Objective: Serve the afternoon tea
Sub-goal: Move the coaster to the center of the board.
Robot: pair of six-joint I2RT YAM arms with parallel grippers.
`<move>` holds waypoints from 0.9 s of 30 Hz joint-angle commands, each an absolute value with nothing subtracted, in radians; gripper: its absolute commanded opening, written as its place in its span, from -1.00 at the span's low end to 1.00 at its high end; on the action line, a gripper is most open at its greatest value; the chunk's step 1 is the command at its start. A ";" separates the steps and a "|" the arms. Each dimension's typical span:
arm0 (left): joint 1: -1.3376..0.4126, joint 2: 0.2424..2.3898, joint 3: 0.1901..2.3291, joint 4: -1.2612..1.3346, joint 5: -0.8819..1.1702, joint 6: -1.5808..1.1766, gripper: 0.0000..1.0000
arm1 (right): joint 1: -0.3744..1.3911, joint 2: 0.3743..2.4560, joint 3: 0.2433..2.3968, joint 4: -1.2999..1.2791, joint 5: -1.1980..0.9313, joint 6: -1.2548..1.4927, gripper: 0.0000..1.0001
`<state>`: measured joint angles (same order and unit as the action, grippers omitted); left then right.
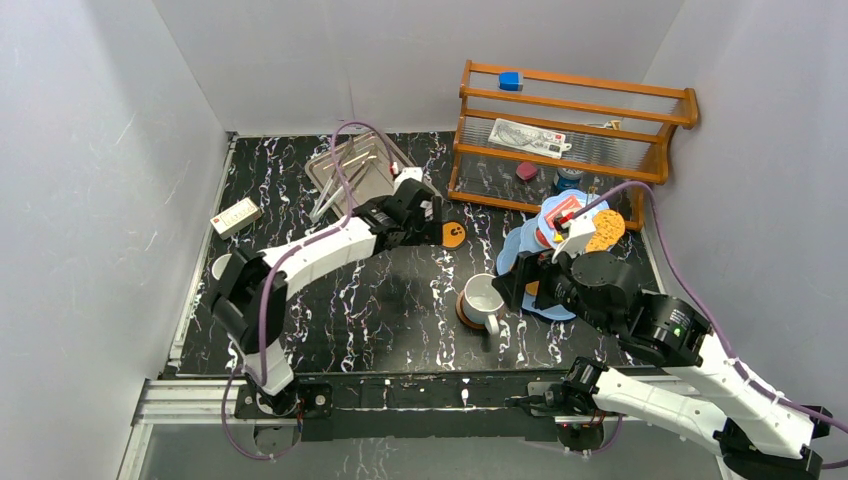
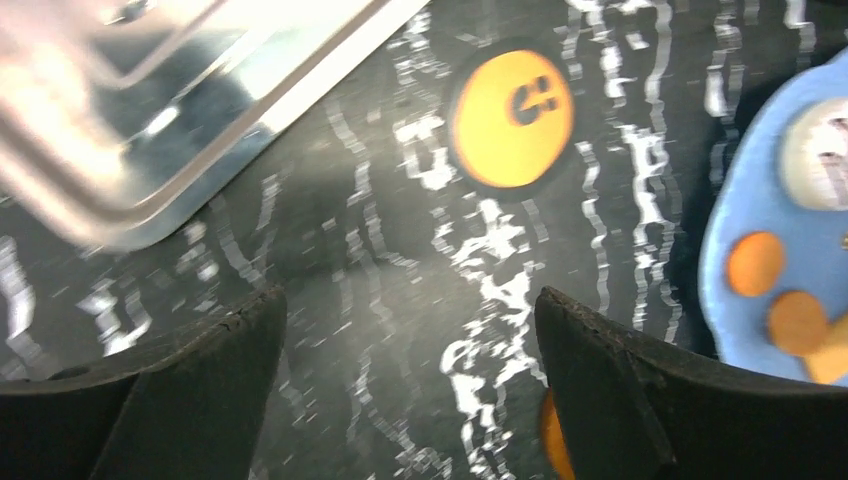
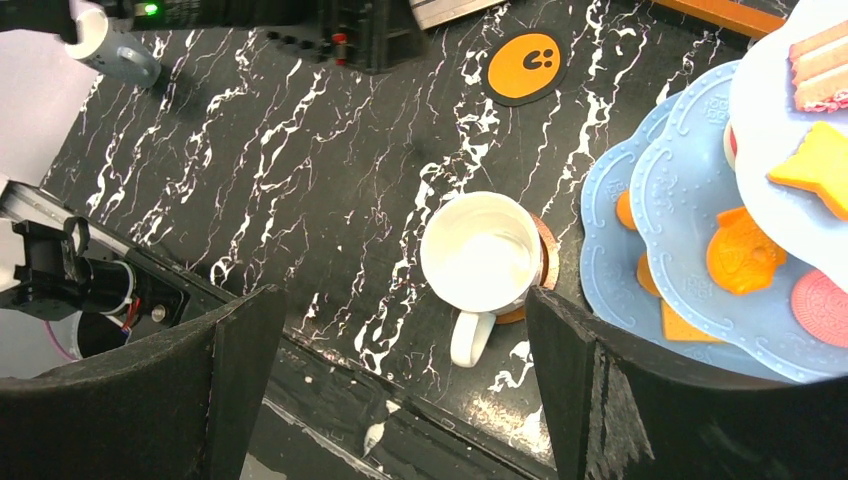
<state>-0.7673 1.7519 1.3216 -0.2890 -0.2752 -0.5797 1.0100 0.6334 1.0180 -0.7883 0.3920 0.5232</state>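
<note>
**Afternoon tea service, partly laid.** The left gripper (image 2: 408, 300) hangs low over the dark marbled table (image 1: 400, 300). Its jaws are spread wide with only bare tabletop between them, so it grasps nothing. Just beyond its fingertips an orange disc (image 2: 512, 118) lies flat on the table, between the corner of the silver tray (image 2: 150, 120) and the blue tiered stand (image 3: 600, 270). Being clear of the tray and near the stand, the disc reads as a second place setting, though that is a judgement.

The right gripper (image 3: 400, 300) is likewise released, jaws fully apart and empty, poised above the white mug (image 3: 480, 252). The mug stands upright on a brown saucer (image 3: 545, 262) with its handle toward the near edge, just beside the lowest tier of the stand. This puts cup and cakes together, as for one guest.

The stand carries the pastries (image 3: 742, 258): orange pieces and a pink round one on the lower tiers, and a layered slice with another orange piece on top. Metal tongs (image 1: 340, 180) rest in the tray at the back left. A wooden rack (image 1: 600, 84) at the back right holds small items too far off to identify. A grey mug stands apart at the left edge of the table, so the service appears unfinished.
</note>
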 commanded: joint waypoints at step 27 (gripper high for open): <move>-0.273 1.259 1.035 -0.998 -0.806 -1.296 0.40 | 1.013 0.600 0.945 -0.662 0.369 0.509 0.97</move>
<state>-0.3443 1.2469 1.0405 -0.8978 -0.6888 -1.1408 1.0100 0.6018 0.9379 -0.7273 0.3820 0.5343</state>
